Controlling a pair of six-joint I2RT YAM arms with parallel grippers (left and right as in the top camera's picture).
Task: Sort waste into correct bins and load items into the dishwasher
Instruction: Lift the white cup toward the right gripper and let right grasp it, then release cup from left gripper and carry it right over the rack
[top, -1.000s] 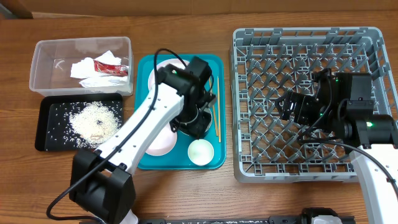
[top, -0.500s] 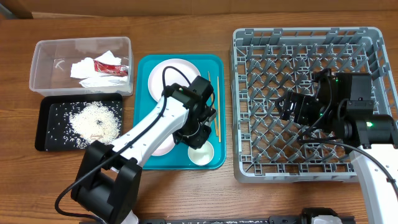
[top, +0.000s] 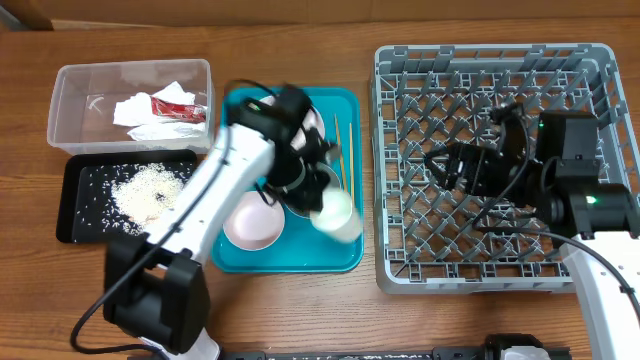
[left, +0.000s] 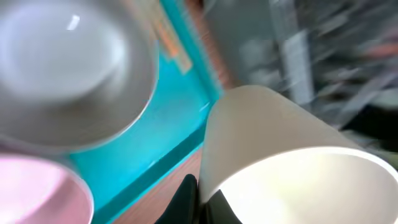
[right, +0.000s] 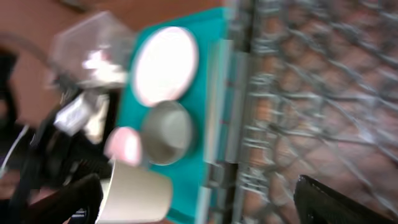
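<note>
White and blurred, the small cup (top: 334, 212) hangs over the near right part of the teal tray (top: 300, 258), just left of the grey dish rack (top: 400, 60). The left gripper (top: 318, 200) grasps it at the rim. It looks tipped, with its long axis nearer upright than level, its base toward the rack and its mouth back toward the wrist. To load it well, turn the mouth downward and settle it between pegs. The right gripper (top: 448, 166) hovers over the rack, fingers spread.

Two bowls (right: 166, 132), one plate (right: 165, 65), one cup (top: 335, 212), two chopsticks (top: 349, 170) (plus one rack (top: 385, 150))
</note>
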